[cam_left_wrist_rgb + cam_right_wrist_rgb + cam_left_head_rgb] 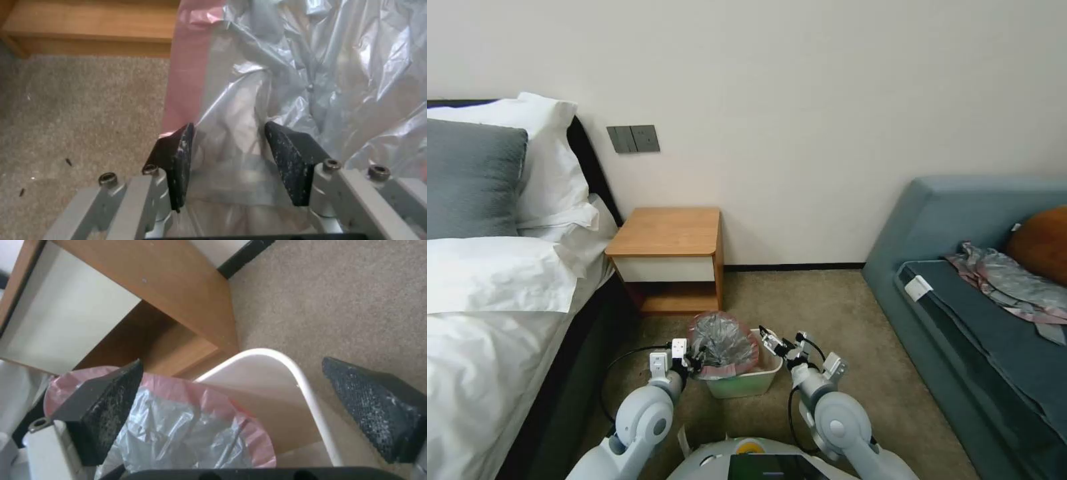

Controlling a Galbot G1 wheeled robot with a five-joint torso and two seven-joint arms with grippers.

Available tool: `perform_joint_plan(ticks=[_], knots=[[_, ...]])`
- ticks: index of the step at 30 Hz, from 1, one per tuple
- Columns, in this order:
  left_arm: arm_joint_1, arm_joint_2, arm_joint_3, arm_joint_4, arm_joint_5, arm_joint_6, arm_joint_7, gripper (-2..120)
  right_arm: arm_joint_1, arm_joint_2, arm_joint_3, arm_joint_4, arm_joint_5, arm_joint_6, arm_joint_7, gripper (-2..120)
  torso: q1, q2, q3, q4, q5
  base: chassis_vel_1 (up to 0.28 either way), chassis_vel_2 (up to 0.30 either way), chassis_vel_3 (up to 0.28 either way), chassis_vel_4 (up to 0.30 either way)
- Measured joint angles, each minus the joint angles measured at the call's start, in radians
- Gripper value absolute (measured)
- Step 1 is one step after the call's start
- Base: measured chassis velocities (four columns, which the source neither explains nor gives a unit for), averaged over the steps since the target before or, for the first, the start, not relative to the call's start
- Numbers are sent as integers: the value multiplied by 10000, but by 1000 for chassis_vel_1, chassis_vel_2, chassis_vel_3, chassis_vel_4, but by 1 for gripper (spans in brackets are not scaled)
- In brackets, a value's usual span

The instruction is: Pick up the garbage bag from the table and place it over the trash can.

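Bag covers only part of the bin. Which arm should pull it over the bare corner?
Right, probably. The right gripper hangs open at the trash can's uncovered rim, beside the garbage bag. The left gripper is open around the bag's opposite edge.

Bed (487, 347) with pillows (474, 180), blue sofa (960, 220), wall switch (634, 139).

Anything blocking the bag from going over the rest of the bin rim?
Nothing visible. The garbage bag already sits over the left part of the trash can; the right rim is bare. The left gripper has bag film between its spread fingers; the right gripper is open over the bare rim.
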Motion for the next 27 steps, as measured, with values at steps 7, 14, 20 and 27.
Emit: perform_joint_plan(ticks=[7,14,20,27], knots=[[-164,-51,40,26,-468,222,-259,43,-15,52,12,-45,-47,36,-6,100,0,0,0,0,0,0,0,0,0],[-254,-108,84,169,-615,355,-460,41,-121,101,31,-63,-154,76,-41,100,0,0,0,0,0,0,0,0,0],[-327,-170,163,299,-631,367,-493,35,-141,73,104,-49,-167,86,-46,100,0,0,0,0,0,0,0,0,0],[-370,-274,215,393,-671,367,-605,31,-143,60,116,-40,-167,93,-54,100,0,0,0,0,0,0,0,0,0]])
